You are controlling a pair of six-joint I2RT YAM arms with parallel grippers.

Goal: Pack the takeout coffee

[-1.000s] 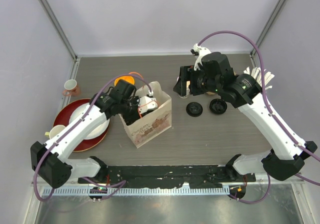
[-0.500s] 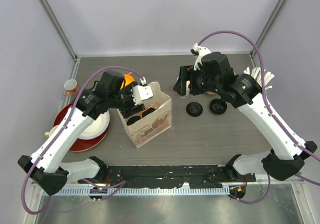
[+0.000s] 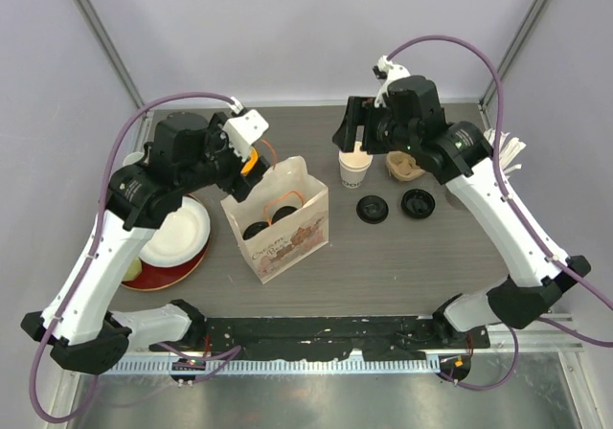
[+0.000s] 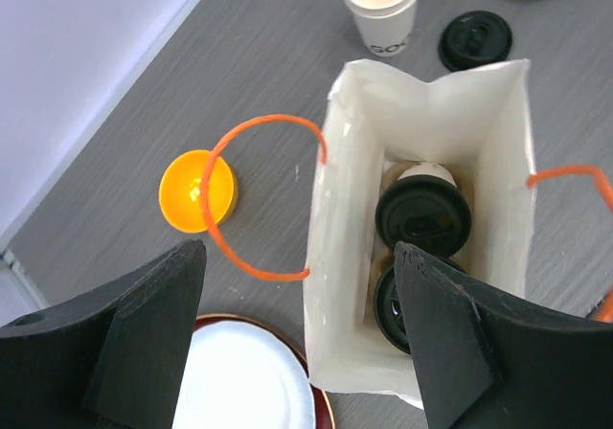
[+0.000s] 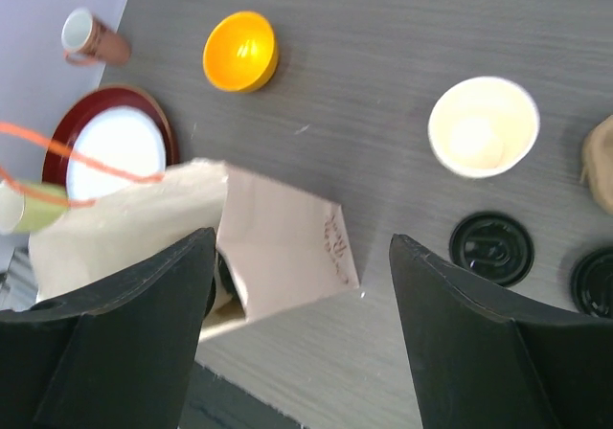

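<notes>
The two lidded cups point(image 4: 422, 214) stand upright side by side in the bottom of the bag point(image 4: 345, 257). The bag sits a little left of the bench's point(image 3: 402, 257) middle, well in from every edge. Only the black lid tops and a sliver of white wall show from above.

The left tool point(image 4: 299, 257) hangs above the bag mouth, its fingers spread wide with nothing between them. The right tool point(image 5: 302, 237) is also wide and empty, over the far right part of the bench. Below it stand an open cup point(image 3: 355, 169) and two loose lids point(image 3: 372, 209).

**Cups:**
- They are thin paper, so probably light and easy to dent; too firm a squeeze would likely buckle the wall.
- The lids look like smooth press-on plastic, which I would expect to be slick and to pop off if lifted by the lid alone.
- I cannot tell whether they hold liquid, so they are best kept upright.
- The safest hold is probably across the upper wall just under the lid rim, where the rim stiffens the paper. Coming straight down, that is hard to reach inside the narrow bag.

**Bag:**
- It is soft paper, and its walls will give and crease if pinched.
- The orange loop handles point(image 4: 268, 119) stand clear of the mouth and look like the natural place to take it.
- A lift by one loop alone would likely tilt the cups against each other.
</notes>
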